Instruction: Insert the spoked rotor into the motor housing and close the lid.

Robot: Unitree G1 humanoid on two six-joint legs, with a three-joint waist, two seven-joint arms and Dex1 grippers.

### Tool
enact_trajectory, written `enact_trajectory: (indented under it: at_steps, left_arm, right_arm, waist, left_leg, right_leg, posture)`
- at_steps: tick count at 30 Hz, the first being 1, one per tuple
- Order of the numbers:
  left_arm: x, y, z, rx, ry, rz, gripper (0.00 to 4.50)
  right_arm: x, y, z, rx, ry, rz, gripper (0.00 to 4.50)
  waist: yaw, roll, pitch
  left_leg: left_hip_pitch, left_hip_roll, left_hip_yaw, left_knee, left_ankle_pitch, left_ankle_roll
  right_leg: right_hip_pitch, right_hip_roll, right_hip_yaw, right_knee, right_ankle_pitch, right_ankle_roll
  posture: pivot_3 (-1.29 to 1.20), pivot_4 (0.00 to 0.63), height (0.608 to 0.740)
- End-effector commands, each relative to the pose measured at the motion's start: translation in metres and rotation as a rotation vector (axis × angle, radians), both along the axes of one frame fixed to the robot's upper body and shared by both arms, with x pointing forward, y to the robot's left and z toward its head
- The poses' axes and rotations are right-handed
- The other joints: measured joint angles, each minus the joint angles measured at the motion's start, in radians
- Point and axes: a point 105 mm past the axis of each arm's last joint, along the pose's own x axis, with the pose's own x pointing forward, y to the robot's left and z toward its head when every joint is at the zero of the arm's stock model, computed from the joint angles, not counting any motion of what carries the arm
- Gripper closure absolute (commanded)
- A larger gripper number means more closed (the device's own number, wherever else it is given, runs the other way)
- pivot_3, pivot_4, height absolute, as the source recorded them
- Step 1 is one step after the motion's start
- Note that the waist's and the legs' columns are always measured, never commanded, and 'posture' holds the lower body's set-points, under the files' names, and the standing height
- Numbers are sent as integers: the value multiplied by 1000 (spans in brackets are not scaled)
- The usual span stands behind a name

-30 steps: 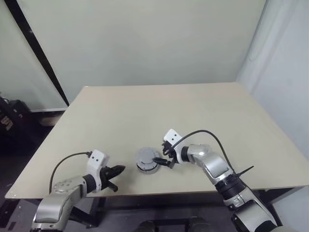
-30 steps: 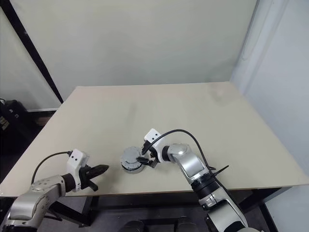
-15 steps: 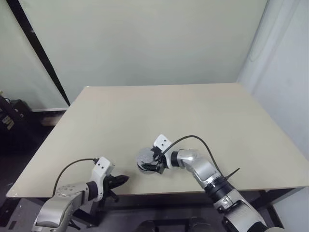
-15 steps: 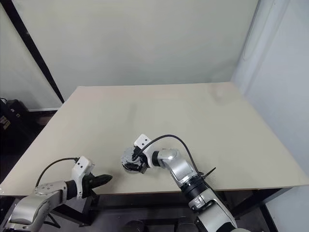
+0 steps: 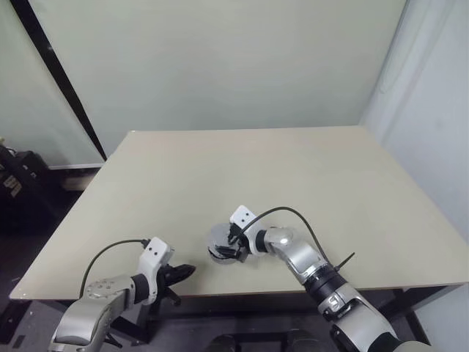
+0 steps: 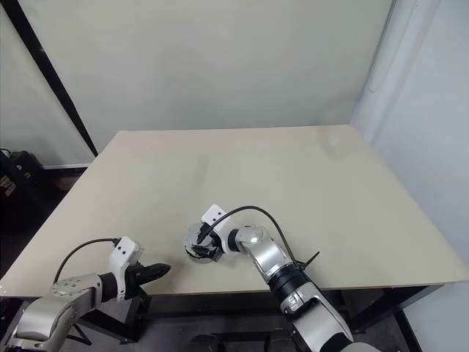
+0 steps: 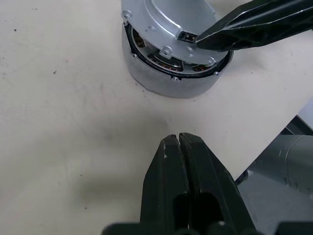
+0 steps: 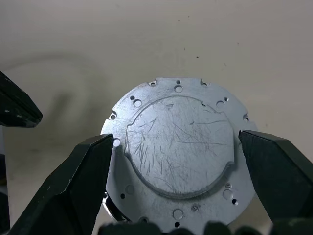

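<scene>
The motor housing [image 7: 171, 83] stands on the table near its front edge, and copper windings show in the gap under its top. The lid [image 8: 178, 156], a scratched light grey disc with small holes, lies on the housing, slightly raised. My right gripper [image 8: 173, 137] is open and straddles the lid, one finger on each side of its rim. One right fingertip [image 7: 210, 39] touches the lid's edge. My left gripper [image 7: 178, 139] is shut and empty, a short way from the housing toward the table's front edge. The spoked rotor is hidden.
The beige table [image 5: 256, 169] stretches far and to both sides of the housing. Its front edge [image 5: 242, 293] runs close behind both grippers. A black cable [image 5: 293, 214] loops above my right wrist.
My right gripper has moved left and down from beside the housing, so that its open fingers now flank the lid. The left gripper stays shut and has moved a little right and toward the table's front edge.
</scene>
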Motion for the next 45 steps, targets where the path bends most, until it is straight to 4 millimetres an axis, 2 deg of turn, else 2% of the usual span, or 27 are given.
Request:
enact_trajectory:
  at_steps: [1,3,7,8,12,30,45]
  left_arm:
    - [5,-3,12,5,-63,-13,4500]
    - [4,-3,12,4,-64,-13,4500]
    - [-1,-1,9,24,-41,-31,4500]
    - [-3,0,7,36,-32,-40,4500]
    - [-11,5,3,46,2,-57,4500]
    - [-7,4,4,49,-8,-56,4500]
    - [-7,4,2,50,-11,-52,4500]
  right_arm:
    - [8,7,16,30,-60,-1,25]
    - [9,7,15,21,-61,-6,192]
    - [10,7,13,13,-63,-11,1221]
    - [10,7,13,13,-63,-12,1305]
    - [10,6,13,3,-62,-8,1305]
    - [6,1,18,-130,-58,98,1305]
    - [12,5,19,-137,-35,8,1305]
  waist:
    - [0,0,0]
    - [0,0,0]
    - [0,0,0]
    - [0,0,0]
    - [0,1,0]
    - [0,1,0]
    - [0,0,0]
  left_leg:
    - [0,0,0,0,0,0]
    - [0,0,0,0,0,0]
    - [0,0,0,0,0,0]
    - [0,0,0,0,0,0]
    - [0,0,0,0,0,0]
    - [0,-1,0,0,0,0]
    - [1,-1,-1,0,0,0]
  right_leg:
    - [0,0,0,0,0,0]
    - [0,0,0,0,0,0]
    - [0,0,0,0,0,0]
    - [0,0,0,0,0,0]
    - [0,0,0,0,0,0]
    - [0,0,0,0,0,0]
    - [0,0,0,1,0,0]
  posture:
    - [0,0,740]
    - [0,0,740]
    - [0,0,740]
    - [0,0,740]
    - [0,0,740]
    - [0,0,740]
    - [0,0,740]
